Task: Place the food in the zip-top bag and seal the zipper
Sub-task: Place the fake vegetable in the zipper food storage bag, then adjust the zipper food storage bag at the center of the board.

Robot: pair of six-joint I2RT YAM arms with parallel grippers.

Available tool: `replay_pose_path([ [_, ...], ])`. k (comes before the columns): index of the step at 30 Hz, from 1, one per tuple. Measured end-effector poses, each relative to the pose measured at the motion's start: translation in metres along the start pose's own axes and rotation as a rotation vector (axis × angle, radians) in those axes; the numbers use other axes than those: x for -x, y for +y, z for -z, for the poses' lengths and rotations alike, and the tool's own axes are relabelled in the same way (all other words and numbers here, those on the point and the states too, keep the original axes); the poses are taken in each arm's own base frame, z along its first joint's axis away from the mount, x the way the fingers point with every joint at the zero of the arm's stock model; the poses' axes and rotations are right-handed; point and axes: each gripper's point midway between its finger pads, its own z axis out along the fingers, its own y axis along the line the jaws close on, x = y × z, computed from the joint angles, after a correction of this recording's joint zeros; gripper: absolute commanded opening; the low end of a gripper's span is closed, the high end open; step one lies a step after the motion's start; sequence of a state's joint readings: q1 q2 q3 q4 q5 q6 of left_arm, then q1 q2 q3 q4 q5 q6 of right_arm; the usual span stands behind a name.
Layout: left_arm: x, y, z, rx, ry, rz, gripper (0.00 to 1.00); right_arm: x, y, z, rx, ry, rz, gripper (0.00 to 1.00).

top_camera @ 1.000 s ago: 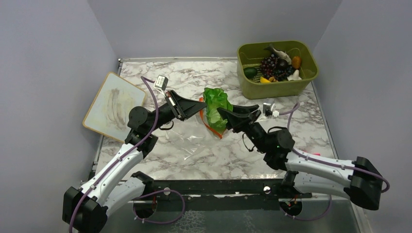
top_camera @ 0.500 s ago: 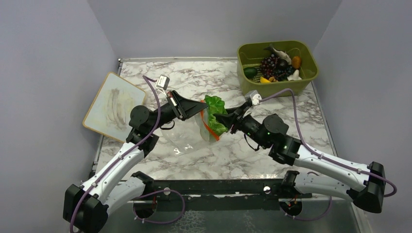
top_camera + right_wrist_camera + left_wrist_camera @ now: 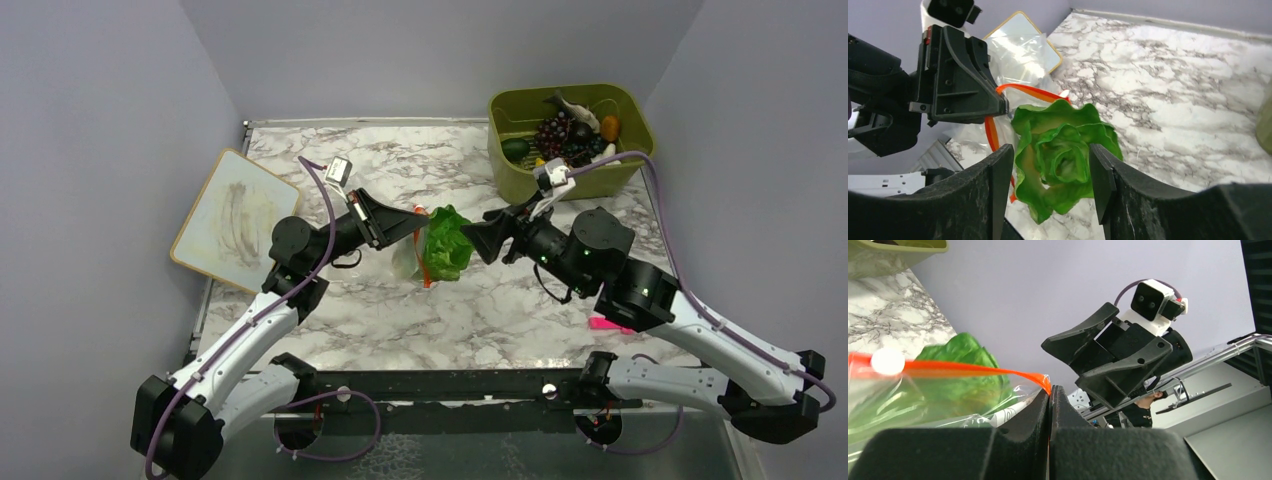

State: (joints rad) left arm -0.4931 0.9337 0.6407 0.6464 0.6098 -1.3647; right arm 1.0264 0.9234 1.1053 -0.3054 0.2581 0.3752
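A: So, where do our tools stand?

B: Our left tool [image 3: 1050, 392] is pinched fully shut on the middle of the zipper [image 3: 948, 369], and the bag [image 3: 404, 262] hangs from it above the bench [image 3: 480, 310]. Our right tool [image 3: 474, 240] has its jaws spread with nothing between them, just beside the lettuce [image 3: 447, 243].

A: And the lettuce itself?

B: It is lodged in the bag's mouth, partly inside, with leaf tips poking above the strip.

A: How do we expect the bag to handle?

B: We judge it thin, floppy and slippery. Held by the middle of its rim, it may sag and let the mouth fold over. We would take hold on the strip, its only firm part. The lettuce looks light and springy, so we would push at its centre rather than the frills, and it may bounce back out.

A: What else is around us?

B: The grapes [image 3: 552, 132], the fish [image 3: 575, 108] and the smaller pieces sit in the bin [image 3: 520, 180] at the far right, well apart from the bag. A board [image 3: 235, 218] lies to the left, and a pink clip [image 3: 605, 323] lies near our right arm. We see nothing between the right tool and the bin.
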Motion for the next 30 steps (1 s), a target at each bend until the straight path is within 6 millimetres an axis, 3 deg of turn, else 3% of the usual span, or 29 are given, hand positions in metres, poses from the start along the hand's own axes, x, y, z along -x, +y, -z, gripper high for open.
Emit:
replay_pose_path([
  [4, 0.0, 0.002, 0.0, 0.003, 0.0, -0.007, 0.0, -0.008, -0.014, 0.011, -0.069, 0.036, -0.026, 0.46],
  [8, 0.0, 0.002, 0.0, 0.003, 0.001, -0.008, 0.0, -0.015, -0.026, 0.018, -0.132, 0.058, -0.045, 0.45],
  [14, 0.0, 0.002, 0.0, 0.003, 0.001, -0.008, 0.0, -0.009, -0.045, 0.027, -0.233, 0.025, -0.064, 0.45],
  [18, 0.0, 0.002, 0.0, 0.003, 0.0, -0.008, 0.0, -0.012, -0.051, 0.024, -0.265, 0.029, -0.043, 0.45],
  [19, 0.0, 0.002, 0.0, 0.003, 0.0, -0.008, 0.0, -0.024, -0.053, 0.014, -0.282, 0.071, -0.015, 0.46],
  [21, 0.0, 0.002, 0.0, 0.003, 0.0, -0.008, 0.0, -0.03, -0.057, 0.01, -0.296, 0.092, -0.007, 0.46],
  [23, 0.0, 0.001, 0.0, 0.002, -0.001, -0.009, 0.0, -0.04, -0.067, -0.002, -0.314, 0.135, -0.006, 0.46],
  [30, 0.002, -0.007, 0.002, -0.014, -0.017, -0.022, 0.0, -0.05, -0.144, -0.017, -0.419, 0.181, -0.113, 0.41],
])
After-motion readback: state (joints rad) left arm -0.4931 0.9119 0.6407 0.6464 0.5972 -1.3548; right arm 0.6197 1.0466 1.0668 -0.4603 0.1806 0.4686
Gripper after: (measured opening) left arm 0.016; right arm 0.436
